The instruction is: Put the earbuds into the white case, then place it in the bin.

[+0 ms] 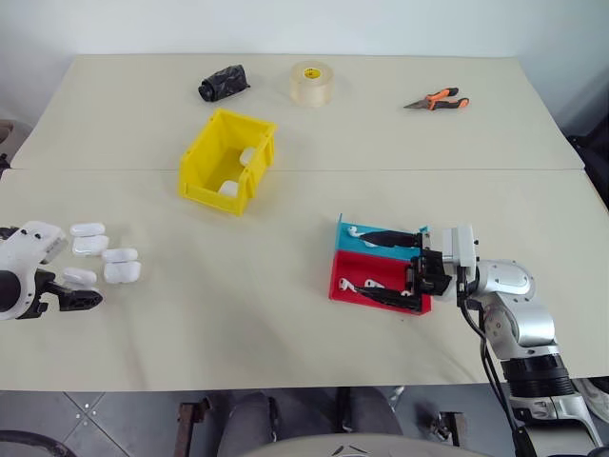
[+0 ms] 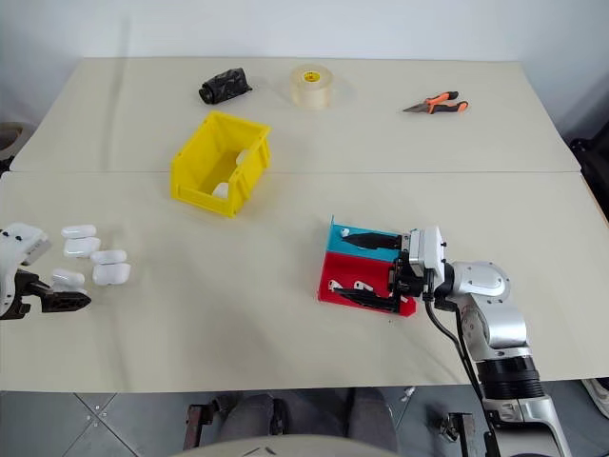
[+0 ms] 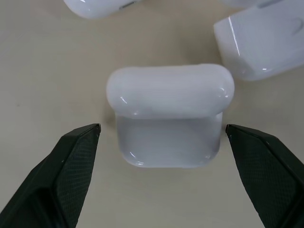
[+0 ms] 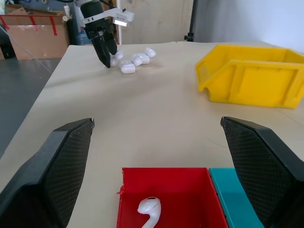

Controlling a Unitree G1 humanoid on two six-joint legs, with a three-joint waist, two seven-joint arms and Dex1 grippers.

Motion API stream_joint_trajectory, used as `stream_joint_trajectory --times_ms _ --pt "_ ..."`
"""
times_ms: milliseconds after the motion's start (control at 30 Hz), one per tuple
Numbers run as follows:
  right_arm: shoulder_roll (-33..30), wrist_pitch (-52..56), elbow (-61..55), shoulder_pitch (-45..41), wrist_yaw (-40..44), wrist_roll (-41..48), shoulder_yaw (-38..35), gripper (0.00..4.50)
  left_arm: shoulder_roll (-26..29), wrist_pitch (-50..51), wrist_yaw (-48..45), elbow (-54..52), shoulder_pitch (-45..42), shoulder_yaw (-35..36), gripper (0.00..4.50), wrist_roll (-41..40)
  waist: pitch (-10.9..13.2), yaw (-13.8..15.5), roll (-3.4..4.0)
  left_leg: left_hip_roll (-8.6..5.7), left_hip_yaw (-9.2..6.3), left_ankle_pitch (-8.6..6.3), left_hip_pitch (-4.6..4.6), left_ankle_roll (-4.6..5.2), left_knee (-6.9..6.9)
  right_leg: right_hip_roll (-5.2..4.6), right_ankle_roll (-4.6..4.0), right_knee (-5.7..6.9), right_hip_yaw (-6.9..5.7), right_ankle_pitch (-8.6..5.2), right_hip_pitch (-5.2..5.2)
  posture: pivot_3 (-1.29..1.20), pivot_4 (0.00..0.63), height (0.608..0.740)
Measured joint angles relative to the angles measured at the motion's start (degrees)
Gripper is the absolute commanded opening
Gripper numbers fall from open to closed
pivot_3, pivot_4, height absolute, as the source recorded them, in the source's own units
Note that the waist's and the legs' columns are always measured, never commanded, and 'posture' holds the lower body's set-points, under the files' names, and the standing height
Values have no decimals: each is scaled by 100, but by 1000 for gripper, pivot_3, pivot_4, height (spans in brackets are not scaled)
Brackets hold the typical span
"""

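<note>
Left end effector [image 3: 161, 137] hangs with its jaws spread wide on either side of a white case [image 3: 168, 114] lying on the table [image 1: 285, 362], not touching it. Right end effector [image 4: 156, 128], equally spread, waits at the red-and-blue tray [image 1: 354, 288] holding the earbuds [image 4: 149, 210]. The glossy, rounded case looks slippery; an off-centre squeeze could squirt it aside into neighbouring cases. The yellow bin [image 1: 202, 157] stands well apart.

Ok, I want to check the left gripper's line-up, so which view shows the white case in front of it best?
The left wrist view: the white case lies lid-open between the open left gripper's fingers, untouched. The eye views show it small among the other cases; the right wrist view shows the cluster far off.
</note>
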Motion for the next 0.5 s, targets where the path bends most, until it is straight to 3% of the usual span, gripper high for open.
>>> stream_joint_trajectory --times_ms 167,367,500 --pt "0 -7 -26 17 -42 0 0 4500 0 110 -111 -27 51 4 2781 11 0 -28 0 2 6 0 7 0 1 0 0 15 8 0 -3 0 150 740" --pt "19 -23 -9 14 -75 -8 2 4500 -66 230 -85 -109 308 330 2781 37 0 -105 0 4 14 0 12 0 1 0 0 27 15 0 -8 0 150 740" --pt "46 -60 75 -11 -57 -18 5 4500 -306 139 -270 -319 951 1145 2781 14 0 -120 -1 6 21 0 10 0 1 -2 -1 30 16 0 -15 0 150 740"
